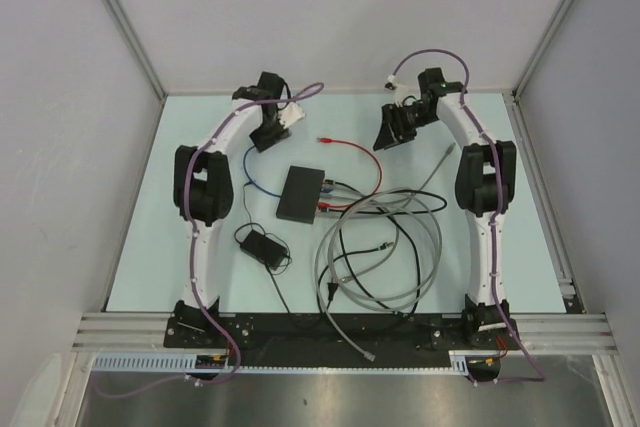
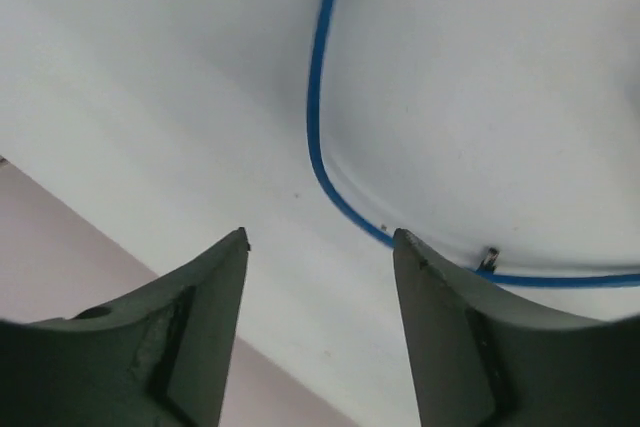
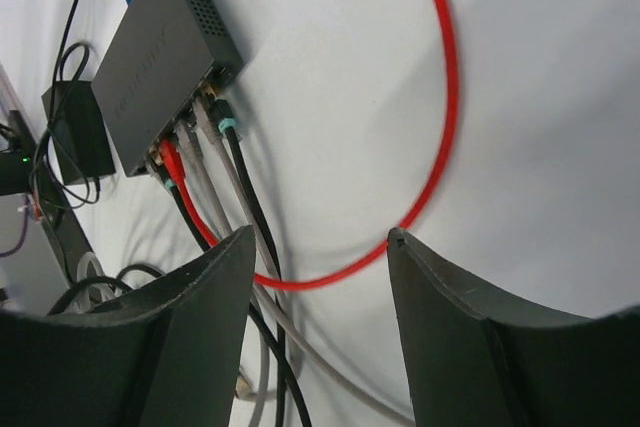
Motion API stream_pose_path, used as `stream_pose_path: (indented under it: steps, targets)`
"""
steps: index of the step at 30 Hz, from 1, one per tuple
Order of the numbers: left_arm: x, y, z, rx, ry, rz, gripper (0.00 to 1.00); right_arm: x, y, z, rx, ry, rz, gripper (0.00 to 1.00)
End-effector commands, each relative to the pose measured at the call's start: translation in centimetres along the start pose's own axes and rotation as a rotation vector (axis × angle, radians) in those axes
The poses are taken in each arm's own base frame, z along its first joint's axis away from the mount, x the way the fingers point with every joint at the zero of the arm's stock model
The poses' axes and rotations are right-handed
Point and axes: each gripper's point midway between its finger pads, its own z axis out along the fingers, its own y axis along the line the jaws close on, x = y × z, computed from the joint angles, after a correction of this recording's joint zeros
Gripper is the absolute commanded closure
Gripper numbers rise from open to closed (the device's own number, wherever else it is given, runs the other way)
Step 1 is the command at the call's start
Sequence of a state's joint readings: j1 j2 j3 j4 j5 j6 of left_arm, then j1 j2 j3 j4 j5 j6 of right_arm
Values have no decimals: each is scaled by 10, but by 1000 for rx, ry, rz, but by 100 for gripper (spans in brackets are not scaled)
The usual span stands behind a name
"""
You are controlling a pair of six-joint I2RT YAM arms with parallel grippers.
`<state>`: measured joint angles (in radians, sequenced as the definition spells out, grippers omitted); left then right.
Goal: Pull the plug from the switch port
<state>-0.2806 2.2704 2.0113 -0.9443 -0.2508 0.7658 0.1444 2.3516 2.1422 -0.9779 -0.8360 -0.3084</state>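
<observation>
The pale table (image 1: 180, 147) carries the switch (image 1: 302, 193), which lies flat near the middle between the two arms. Its long axis runs roughly near-to-far, and its port face is turned toward the right arm. The left gripper (image 2: 320, 237), above a blue cable (image 2: 318, 127), and the right gripper (image 3: 320, 235) both hang empty with fingers spread, well apart from the switch. A red plug (image 3: 169, 159), a grey plug (image 3: 204, 112) and a black plug (image 3: 226, 129) sit side by side in the ports.

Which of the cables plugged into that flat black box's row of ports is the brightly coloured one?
The red cable, which swings out from the switch in a wide loop; its neighbours are grey cables and black cables.
</observation>
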Motion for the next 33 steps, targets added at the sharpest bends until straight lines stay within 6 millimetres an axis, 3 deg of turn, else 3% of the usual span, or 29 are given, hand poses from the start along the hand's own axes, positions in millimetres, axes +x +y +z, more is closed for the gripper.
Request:
stream_pose_path:
  steps: [1,3,4,5,7,14,19,25,29,33]
  targets:
    - [-47,-5,-66,104,-264,-193,48,-5,21,19,-88,13,46,40]
    - [-39,-32,-61,202,-253,-199,64,-1,24,26,-96,29,52,39]
    - [-37,-44,-56,245,-247,-206,82,1,29,29,-103,39,45,39]
    - [-33,-52,-51,271,-228,-211,91,4,30,32,-102,48,48,40]
    - [-25,-74,-38,345,-187,-238,100,4,35,34,-104,52,36,39]
    - [-31,-110,-12,489,-184,-294,100,10,35,37,-99,67,45,39]
    - [-44,-128,-9,558,-210,-294,100,14,33,29,-65,83,27,40]
    - [-72,-162,-12,633,-263,-231,100,30,28,21,-39,108,71,40]
    - [-105,-184,-24,668,-345,-186,100,34,40,-1,-31,92,76,40]
    - [-129,-180,-30,610,-388,-212,93,45,41,-12,-43,100,85,39]
